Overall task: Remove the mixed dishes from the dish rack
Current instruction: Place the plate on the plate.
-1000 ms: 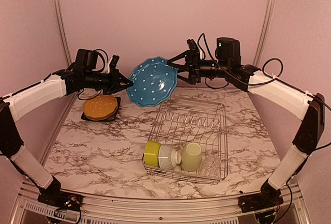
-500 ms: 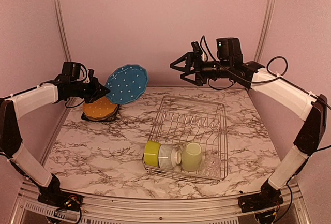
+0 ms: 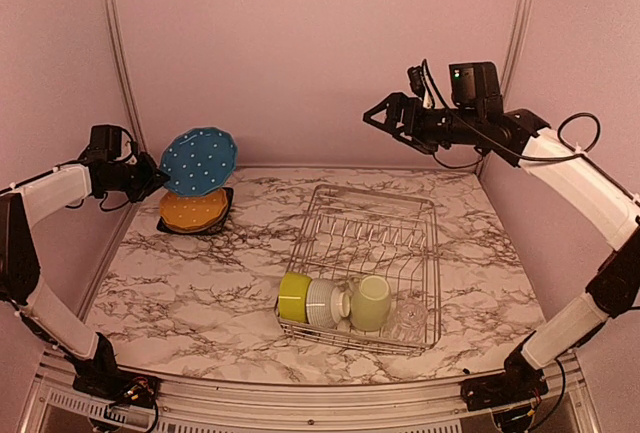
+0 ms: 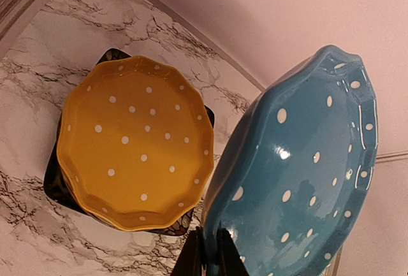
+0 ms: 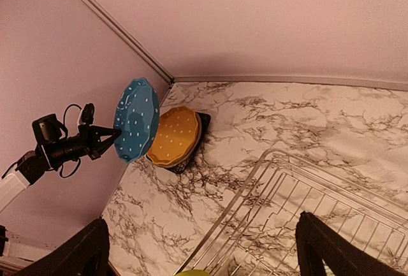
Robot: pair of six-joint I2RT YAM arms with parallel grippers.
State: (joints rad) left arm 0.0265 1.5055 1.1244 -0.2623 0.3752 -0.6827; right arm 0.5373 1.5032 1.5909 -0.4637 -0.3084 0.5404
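Blue plate w/ white dots, orange plate same dots, lime bowl, silver rack.

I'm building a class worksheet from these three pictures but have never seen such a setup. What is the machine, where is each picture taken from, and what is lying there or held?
Two robot arms are bolted to a marble table, each ending in a two-finger gripper. The wide picture comes from a fixed camera above and behind them; the other two from cameras on the wrists. The left gripper is shut on a blue dotted plate, held tilted in the air near an orange plate stacked on a black plate. The right gripper is open and empty. The wire dish rack holds a lime-green bowl, white ribbed bowl, pale green mug and clear glass.
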